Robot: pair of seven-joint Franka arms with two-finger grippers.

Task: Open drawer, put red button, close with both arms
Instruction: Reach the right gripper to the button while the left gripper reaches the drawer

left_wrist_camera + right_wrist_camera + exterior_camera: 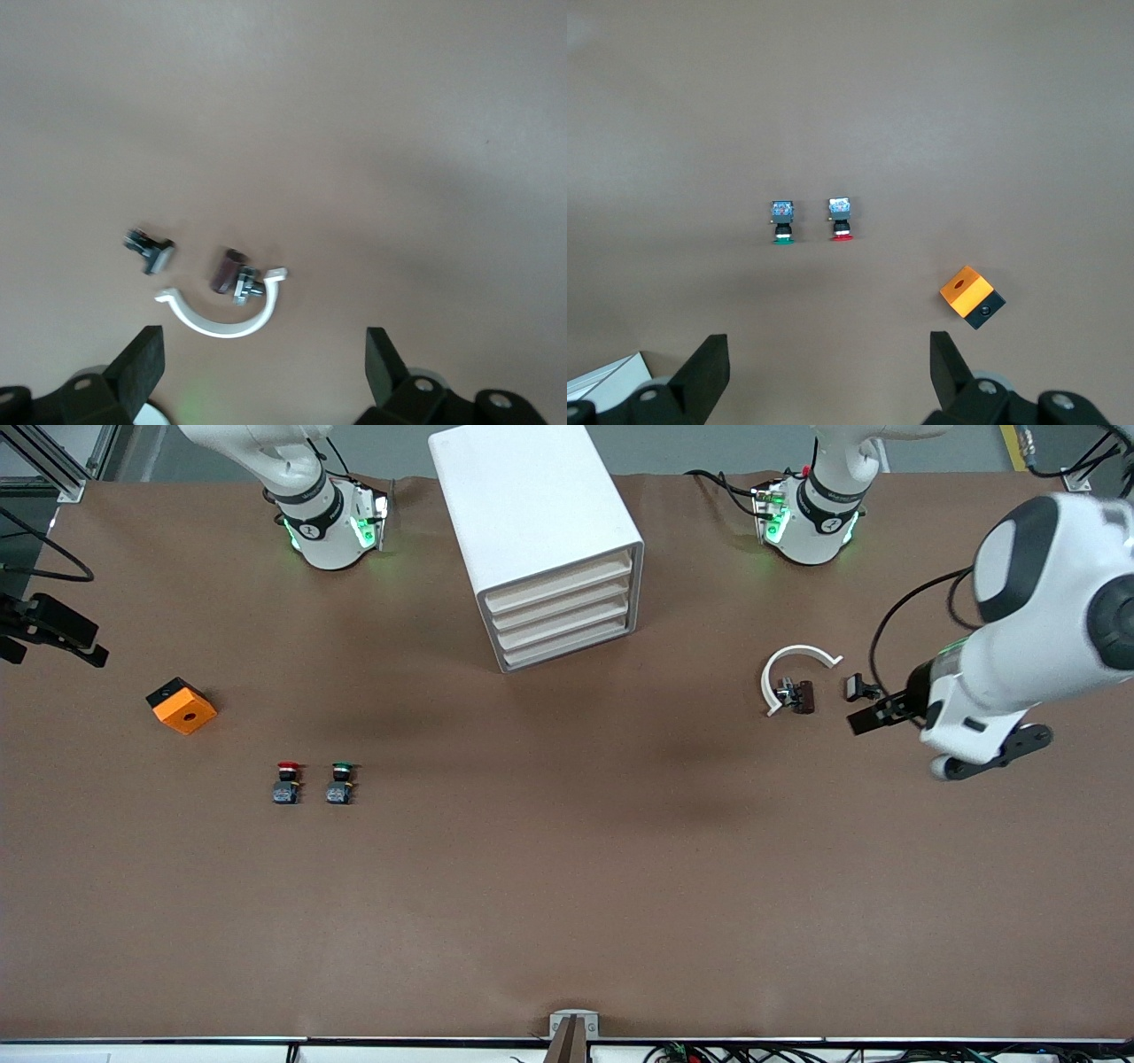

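The tiny push-button with a round red cap on a black and grey-blue body [286, 782] lies on the brown table surface [567, 886] toward the right arm's end; its long axis runs toward and away from the front camera, red cap on the end farther from that camera, body on the nearer end; the alike green-capped push-button [340, 781] lies just beside it, apart, aligned the same way, on the side toward the drawer unit; in the right wrist view the red button [840, 218] and green button [782, 221] show side by side.

An orange block with a black end and a round hole in its top face [182, 706] sits farther from the front camera than the buttons, nearer the table's right-arm edge, well apart from them; a white drawer cabinet [540, 540] stands between the two arm bases, all drawer fronts flush; only the green button lies between the red button and the cabinet.

Toward the left arm's end lie a white curved plastic clip [791, 673], a small dark brown cylinder with a metal fitting [798, 696] touching its inner side, and a small black-and-grey part [858, 686] near them.

Left gripper [864, 717] held over the table beside that part, fingers [142, 361] spread wide, holding nothing; right gripper [828, 376] high over the table, fingers parted, empty.
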